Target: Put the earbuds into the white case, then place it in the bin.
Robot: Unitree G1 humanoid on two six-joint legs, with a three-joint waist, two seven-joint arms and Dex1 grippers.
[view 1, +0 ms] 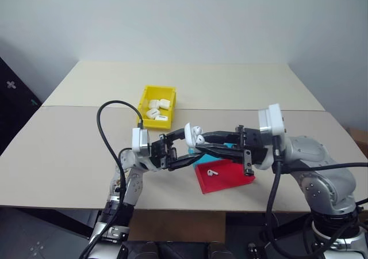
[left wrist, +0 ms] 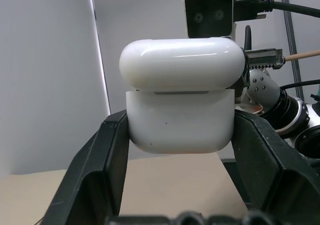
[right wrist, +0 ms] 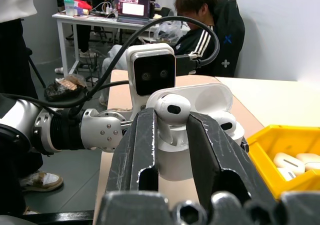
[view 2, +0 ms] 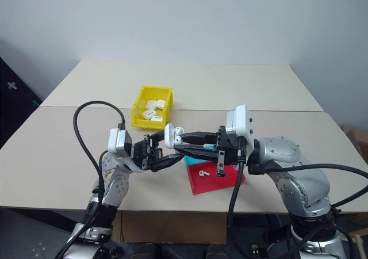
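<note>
Earbud seated mid-frame: small, glossy, slippery parts.
White case, lid up, is pinched at its flanks by left gripper jaws; earbud is pinched by right gripper jaws; light pressure judged enough.

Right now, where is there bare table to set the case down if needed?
Bare table spreads to the left of the yellow bin, and behind it to the far edge. Crowded: the middle front, where both grippers meet over the red tray and a blue tray.

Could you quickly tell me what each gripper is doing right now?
Left gripper: shut on the white case, lid open.
Right gripper: shut on an earbud over the case.
</note>
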